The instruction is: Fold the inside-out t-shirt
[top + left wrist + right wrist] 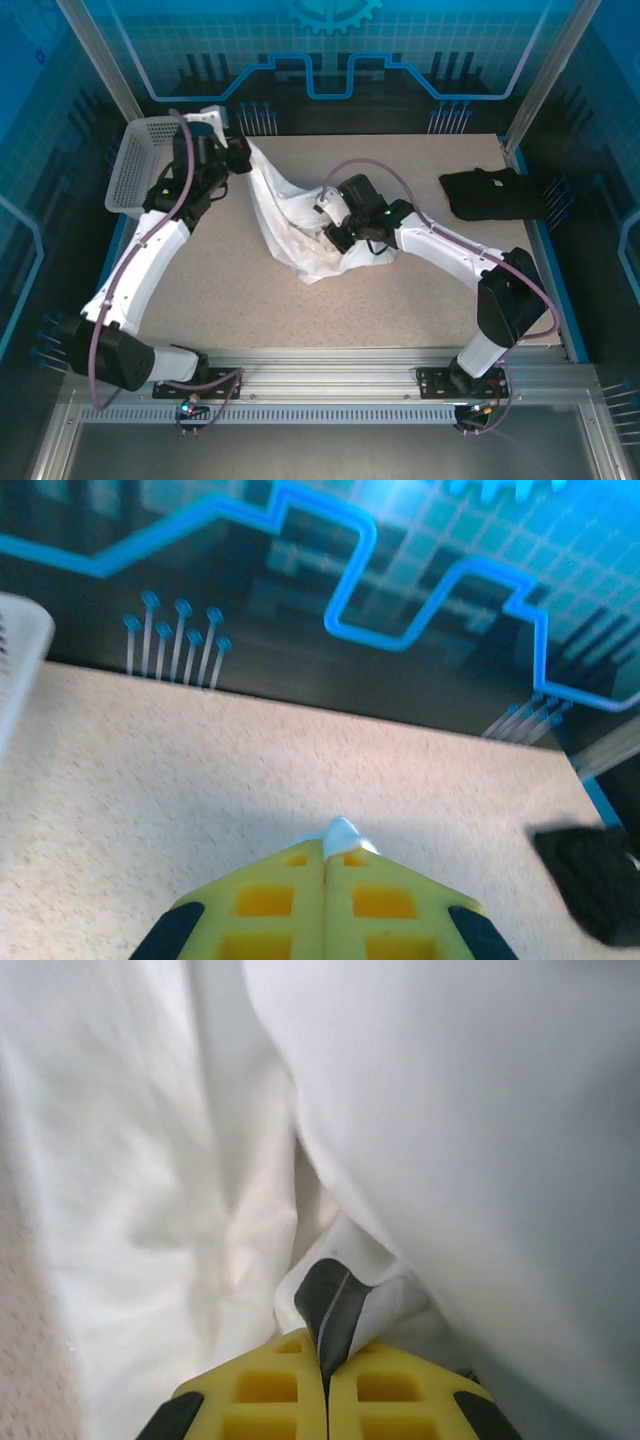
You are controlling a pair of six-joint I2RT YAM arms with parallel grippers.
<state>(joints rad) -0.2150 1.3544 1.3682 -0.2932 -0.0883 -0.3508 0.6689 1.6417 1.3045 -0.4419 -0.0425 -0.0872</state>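
Note:
The white inside-out t-shirt (290,215) lies bunched and wrinkled in the middle of the table, one edge stretched up to the back left. There my left gripper (240,152) is shut on it; in the left wrist view a small tuft of the white t-shirt (341,832) pokes out between the closed yellow jaws of the left gripper (325,855). My right gripper (335,232) is raised over the table. In the right wrist view the right gripper (326,1345) is shut on a fold of the t-shirt (330,1305) with a dark strip in it, white cloth all around.
A black folded garment (493,192) lies at the back right of the table and shows at the right edge as a black folded garment (590,875) in the left wrist view. A white mesh basket (135,165) stands at the back left, close to my left arm.

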